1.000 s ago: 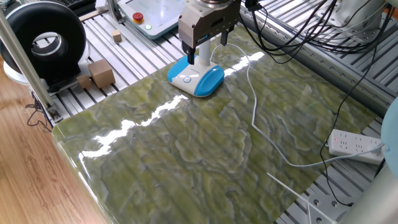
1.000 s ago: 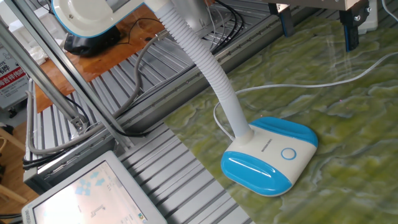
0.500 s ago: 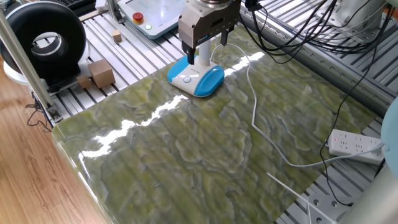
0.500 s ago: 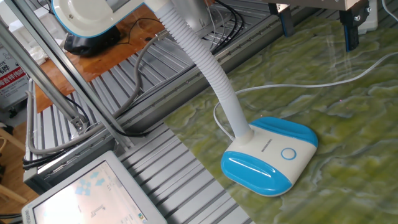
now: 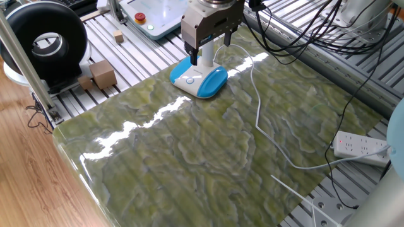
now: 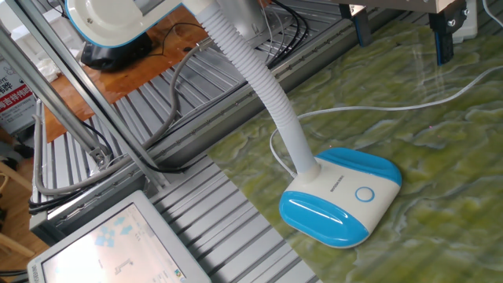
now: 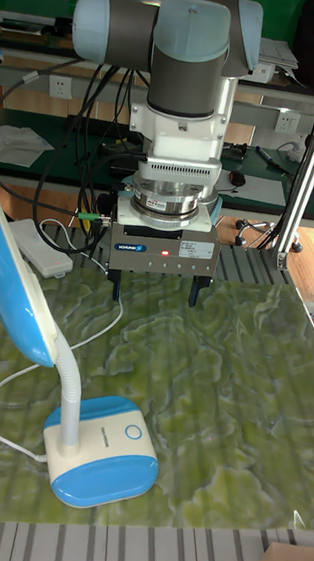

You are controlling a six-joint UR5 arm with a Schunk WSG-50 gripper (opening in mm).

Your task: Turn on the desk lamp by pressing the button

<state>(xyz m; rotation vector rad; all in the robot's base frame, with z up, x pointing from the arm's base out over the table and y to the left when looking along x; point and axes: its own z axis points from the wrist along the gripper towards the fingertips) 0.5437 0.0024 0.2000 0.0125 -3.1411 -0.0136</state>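
No movement is seen vs. the frames 0.5 s and 1.0 s back: arm, gripper (image 7: pixel 155 289) and desk lamp (image 7: pixel 100 450) are found in the same spots. The gripper is held open, w/ a wide gap shown between its two dark fingers (image 7: pixel 194 291) in the tall fixed view, and nothing is gripped. The same gap is seen in the other fixed view, where the gripper (image 6: pixel 402 35) is cut off at the top edge, well apart from the lamp's blue-and-white base (image 6: pixel 342 196). The lamp is stood near a corner of the green marbled tabletop (image 5: pixel 221 151). Its base (image 5: pixel 201 78) is partly overlapped by the gripper (image 5: pixel 208 47) in one fixed view, but no contact is shown from the other angles. The button (image 6: pixel 364 194), a small ringed circle, is set on the white face of the base and is untouched. A thin white cord (image 5: pixel 255 107) is run from the lamp across the top toward a white power strip (image 5: pixel 360 146) at the table's edge.
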